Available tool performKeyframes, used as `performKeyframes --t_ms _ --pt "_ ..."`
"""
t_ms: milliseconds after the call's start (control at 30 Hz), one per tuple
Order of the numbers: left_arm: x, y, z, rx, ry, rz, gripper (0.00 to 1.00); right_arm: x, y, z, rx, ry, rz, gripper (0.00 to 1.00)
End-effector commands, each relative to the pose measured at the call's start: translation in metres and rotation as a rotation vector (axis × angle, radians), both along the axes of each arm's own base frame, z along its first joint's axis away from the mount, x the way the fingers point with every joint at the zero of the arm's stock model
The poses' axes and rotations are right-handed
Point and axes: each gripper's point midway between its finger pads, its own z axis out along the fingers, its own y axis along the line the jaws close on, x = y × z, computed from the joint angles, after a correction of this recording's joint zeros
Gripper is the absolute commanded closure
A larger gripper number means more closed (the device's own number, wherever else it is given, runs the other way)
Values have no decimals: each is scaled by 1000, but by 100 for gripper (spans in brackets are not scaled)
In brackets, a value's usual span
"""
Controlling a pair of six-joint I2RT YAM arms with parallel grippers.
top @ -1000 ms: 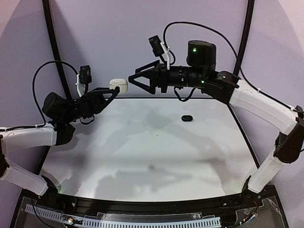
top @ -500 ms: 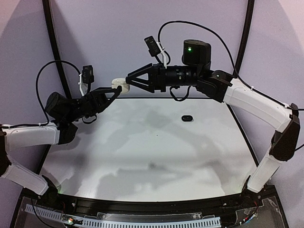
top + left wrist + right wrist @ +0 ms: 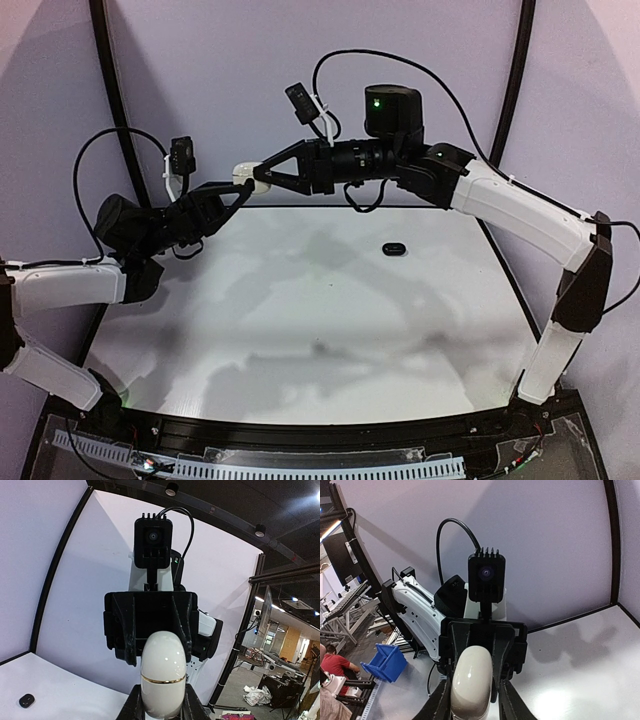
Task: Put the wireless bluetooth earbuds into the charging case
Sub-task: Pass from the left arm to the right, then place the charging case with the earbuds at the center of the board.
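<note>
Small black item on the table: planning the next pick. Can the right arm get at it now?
Probably, but not at once. Nothing crowds the small black item on the table, yet the right gripper is raised, its fingers flanking the white case the left gripper holds; it must leave that first.

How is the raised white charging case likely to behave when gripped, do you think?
The white charging case looks glossy and rounded, so it may slip or twist in the left end effector. It looks a rigid shell. Its gold seam hints at a lid that could open.
</note>
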Motion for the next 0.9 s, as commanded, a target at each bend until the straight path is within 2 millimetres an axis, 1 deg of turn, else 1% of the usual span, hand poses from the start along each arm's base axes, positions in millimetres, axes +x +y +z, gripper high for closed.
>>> performKeyframes --t_ms 0,67,167,200,233,367,400,433,467,500,533,567,600,633,667,700,733,767,800,833,867 --pt "-7 8 23 -52 -82 9 99 -2 3 -1 -13 12 15 72" --pt "-7 8 23 -55 -86 9 99 -2 4 -4 -19 18 16 74" --pt "-7 8 23 -56 -83 10 99 -1 4 -3 -20 15 17 83" --pt "-7 8 23 -56 -84 10 99 0 4 -2 -20 12 15 93" --pt "-7 8 22 -55 -83 10 99 0 4 -1 -19 8 14 99" --pt "-5 8 21 -51 -78 21 99 4 4 4 -15 -5 -9 100" --pt "-2 9 19 -49 -69 36 97 8 3 5 -19 -7 -30 100" --pt "2 8 17 -41 -59 56 85 14 1 4 -26 -4 -53 100" --pt "3 9 15 -37 -58 69 60 17 -1 4 -29 -3 -68 100" --pt "6 9 11 -27 -53 86 47 21 -4 4 -32 0 -81 100" --pt "11 10 6 -10 -48 116 15 28 -9 6 -33 3 -100 100" --pt "22 11 -5 18 -14 160 8 31 -12 5 -36 9 -106 100" --pt "30 12 -15 57 16 193 3 39 -19 4 -44 21 -120 100" --pt "37 17 -14 59 30 241 2 47 -25 3 -49 32 -135 100" --pt "46 17 -26 108 58 278 1 51 -29 2 -52 38 -143 100" --pt "51 19 -29 125 65 308 1 55 -33 2 -56 45 -149 100" --pt "63 26 -35 154 89 389 1 65 -40 -4 -71 56 -172 100" --pt "66 32 -34 165 86 423 1 77 -48 -12 -92 71 -201 100" --pt "72 35 -43 200 92 467 1 89 -56 -23 -119 91 -228 100" --pt "73 38 -47 227 88 491 1 104 -67 -47 -176 137 -259 100" --pt "74 42 -47 233 87 513 1 116 -78 -65 -222 174 -287 100"
